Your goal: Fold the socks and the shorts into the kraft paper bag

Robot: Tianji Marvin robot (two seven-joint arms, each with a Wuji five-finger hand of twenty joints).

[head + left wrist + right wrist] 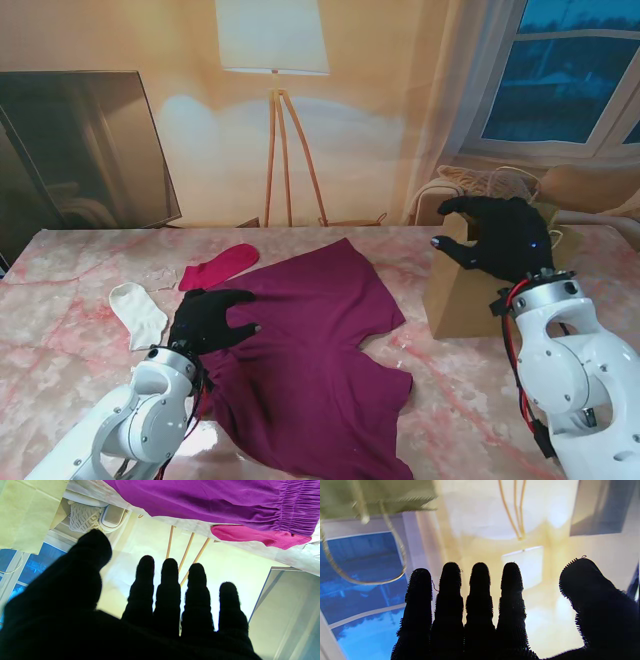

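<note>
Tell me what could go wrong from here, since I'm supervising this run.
The left hand hovers open over the crumpled maroon shorts, so a fold may trap creases. The pink sock touches the shorts' far edge and could be dragged along. The right hand, open over the kraft paper bag, might tip it.

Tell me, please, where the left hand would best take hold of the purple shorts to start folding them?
Probably at the elastic waistband edge of the shorts, beside the left hand. That gathered hem lies flat along the shorts' left side, so coming down from above and pinching it there looks easiest. The right hand is over the kraft paper bag.
</note>
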